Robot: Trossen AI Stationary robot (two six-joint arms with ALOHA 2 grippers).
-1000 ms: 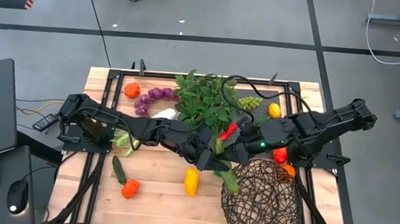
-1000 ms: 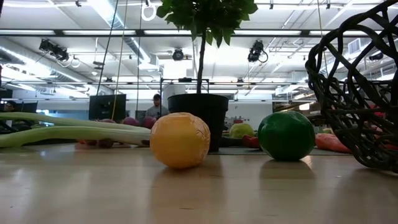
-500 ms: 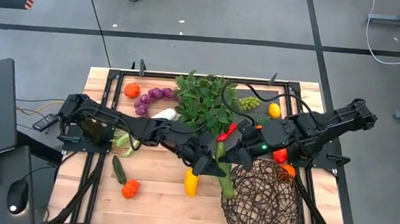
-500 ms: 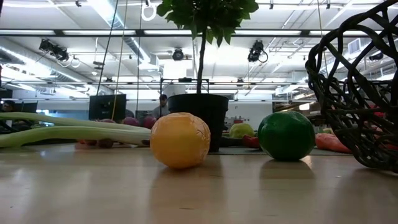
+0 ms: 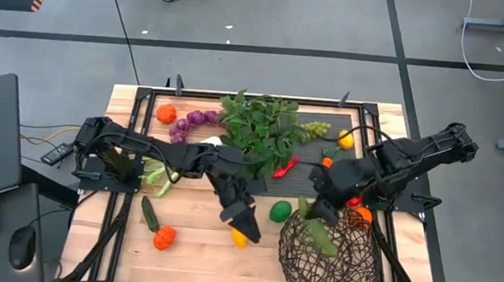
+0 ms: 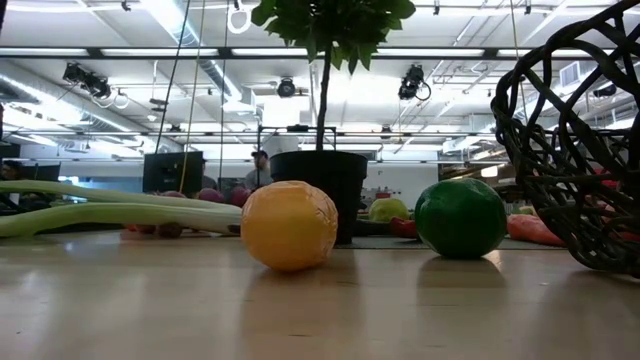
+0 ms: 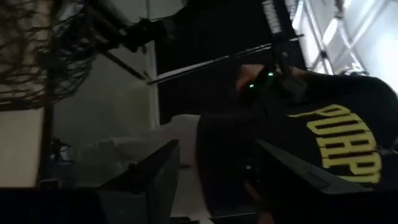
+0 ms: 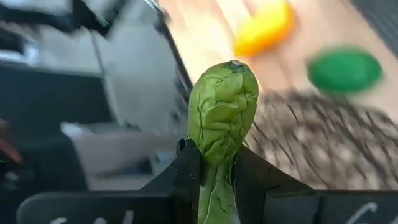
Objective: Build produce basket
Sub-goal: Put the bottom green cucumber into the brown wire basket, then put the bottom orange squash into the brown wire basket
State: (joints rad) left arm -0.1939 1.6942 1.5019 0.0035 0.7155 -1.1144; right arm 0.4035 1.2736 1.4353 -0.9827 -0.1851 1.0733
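Cucumber (image 8: 222, 118): green, wrinkled, clamped between the right gripper's (image 8: 216, 163) two fingers, tip protruding, over the basket (image 5: 329, 255) rim. Left gripper (image 5: 247, 230): fingers parted, empty, above the long yellow vegetable (image 5: 239, 237). Writing: yellow lettering, partly readable as "PU", the rest unclear.

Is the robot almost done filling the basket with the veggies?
Not yet. The basket looks nearly empty. The right gripper is pinching a green cucumber just above the basket's rim, so that one goes in next. The left gripper hangs by the long yellow vegetable. Still out on the table: the lime, purple grapes, green grapes, red chili, another cucumber and more.
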